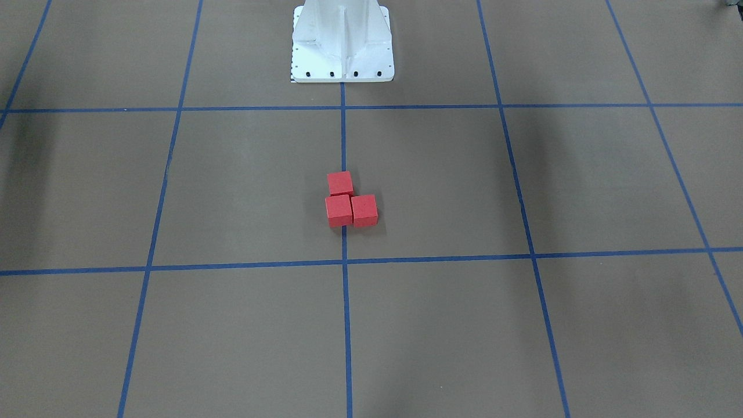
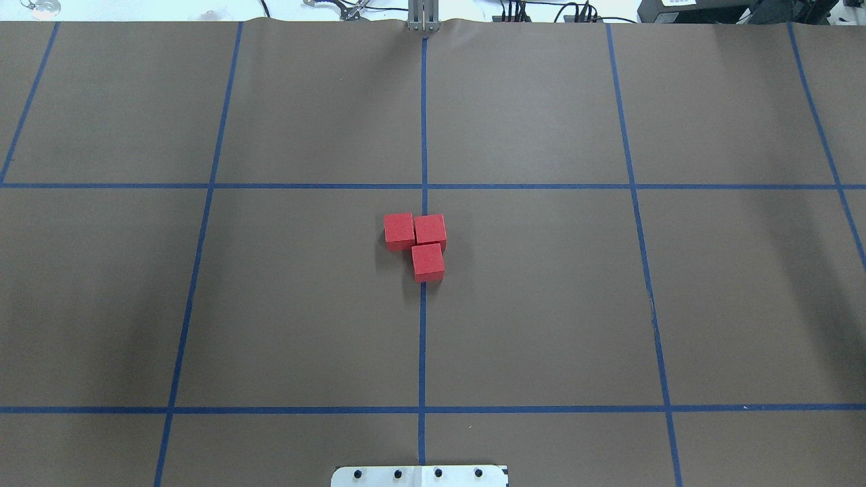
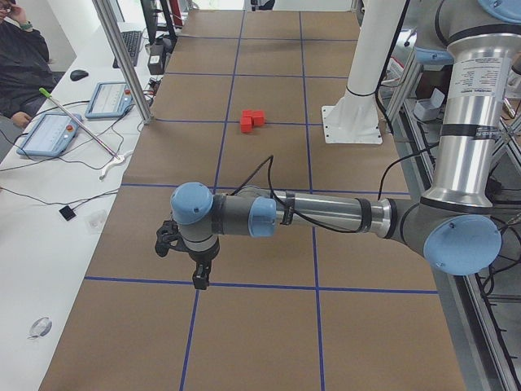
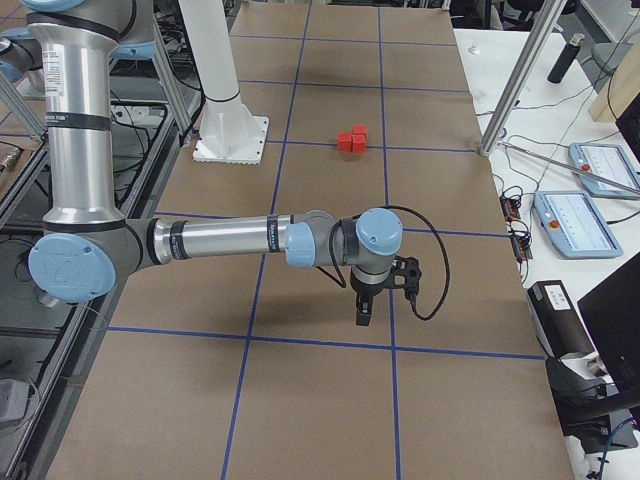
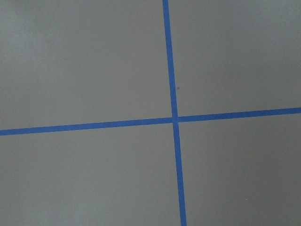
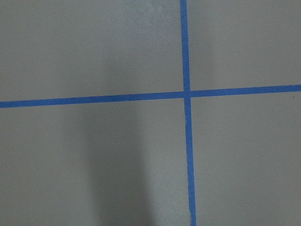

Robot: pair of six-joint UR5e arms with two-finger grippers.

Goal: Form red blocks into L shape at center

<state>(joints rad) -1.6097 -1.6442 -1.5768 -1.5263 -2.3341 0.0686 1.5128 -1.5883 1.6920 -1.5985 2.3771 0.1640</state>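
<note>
You'd judge the job finished on the brown center, with only a check of the shape left. The left arm and right arm hang well apart from it. Whether the left gripper or right gripper is spread or closed, you cannot tell; neither touches a block. The red blocks sit touching in an L astride the blue tape line.

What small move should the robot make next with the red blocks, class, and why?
Probably none on the blocks: I would leave both arms parked. The three red blocks already touch in an L astride the central blue tape line. The left hand and right hand hang far off, toward the table ends; a nudge would only risk the shape.
</note>
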